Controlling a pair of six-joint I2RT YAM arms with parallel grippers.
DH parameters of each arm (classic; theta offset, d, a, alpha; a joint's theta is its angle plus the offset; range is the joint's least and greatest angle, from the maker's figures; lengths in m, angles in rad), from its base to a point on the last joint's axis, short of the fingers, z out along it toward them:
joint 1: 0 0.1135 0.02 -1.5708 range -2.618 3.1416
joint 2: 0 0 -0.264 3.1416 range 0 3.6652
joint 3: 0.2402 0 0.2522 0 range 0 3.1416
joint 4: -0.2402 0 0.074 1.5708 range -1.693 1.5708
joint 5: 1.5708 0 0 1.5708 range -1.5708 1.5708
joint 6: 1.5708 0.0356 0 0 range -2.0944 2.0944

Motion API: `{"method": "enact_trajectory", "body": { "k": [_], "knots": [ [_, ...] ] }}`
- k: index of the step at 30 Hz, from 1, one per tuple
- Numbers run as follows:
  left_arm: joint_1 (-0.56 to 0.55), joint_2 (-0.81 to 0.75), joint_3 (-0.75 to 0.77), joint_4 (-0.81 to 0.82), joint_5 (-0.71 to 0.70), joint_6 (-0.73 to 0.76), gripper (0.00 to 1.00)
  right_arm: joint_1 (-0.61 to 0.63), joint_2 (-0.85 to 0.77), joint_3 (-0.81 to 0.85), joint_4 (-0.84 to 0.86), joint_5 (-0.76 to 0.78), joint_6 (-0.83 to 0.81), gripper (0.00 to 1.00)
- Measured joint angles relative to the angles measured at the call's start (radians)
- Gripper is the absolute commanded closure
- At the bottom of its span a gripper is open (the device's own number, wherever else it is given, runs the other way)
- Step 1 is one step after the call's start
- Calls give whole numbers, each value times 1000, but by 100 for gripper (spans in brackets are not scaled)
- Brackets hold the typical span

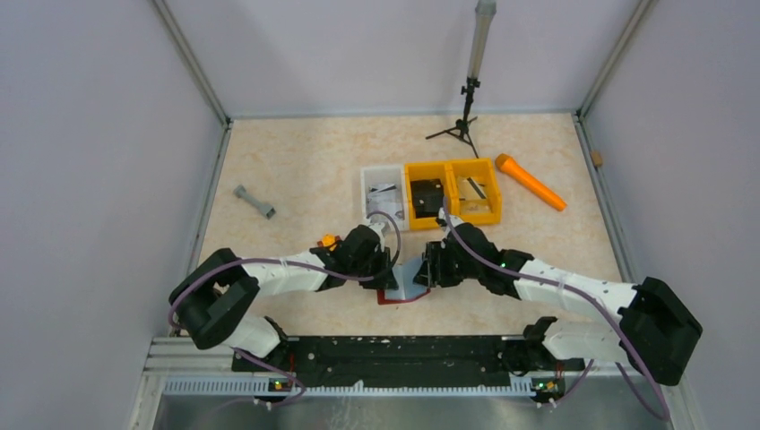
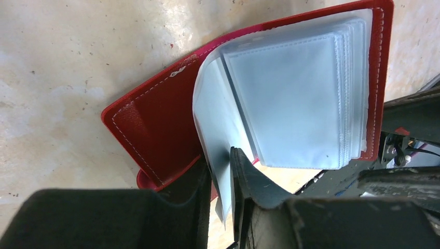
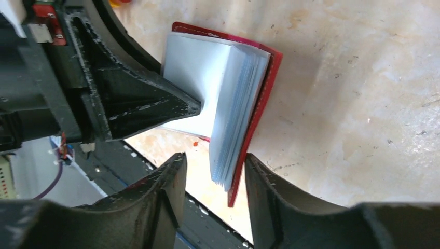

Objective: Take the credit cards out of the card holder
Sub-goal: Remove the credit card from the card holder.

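Dark red folding leather card holder [image 1: 408,279]: open, at the middle of the beige surface's [image 1: 296,170] near edge. Left hand [image 2: 220,174]: narrow, pinching one clear plastic sleeve [image 2: 215,119]. Right hand [image 3: 214,161]: partly open, straddling the sleeve stack's edge.

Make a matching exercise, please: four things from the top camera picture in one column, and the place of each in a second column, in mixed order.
Things:
1. card holder
2. orange tool
3. grey dumbbell-shaped piece
4. black tripod

Places:
A. at the far wall
B. alone on the left part of the table
C. between the left hand and the right hand, lying open
D. just right of the yellow bins

Pairs: 1-C, 2-D, 3-B, 4-A
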Motion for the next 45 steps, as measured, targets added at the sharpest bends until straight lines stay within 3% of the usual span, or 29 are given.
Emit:
{"method": "enact_trajectory", "body": {
  "k": [11,23,33,37,41,45],
  "knots": [
    [0,6,6,-9,-13,2,77,-67,-24,-57,102,-121,20,76],
    [-2,14,10,-9,-10,2,77,-68,40,-56,168,-170,31,68],
    [-3,15,11,-8,-10,2,77,-68,70,-55,161,-169,18,77],
    [-3,15,11,-8,-8,1,70,-68,76,-41,132,-156,0,95],
    [-9,11,28,-34,-20,3,54,-68,77,-34,122,-136,-6,96],
    [-16,-39,56,-141,-89,31,47,-68,72,-34,114,-127,-6,97]
  ]
}}
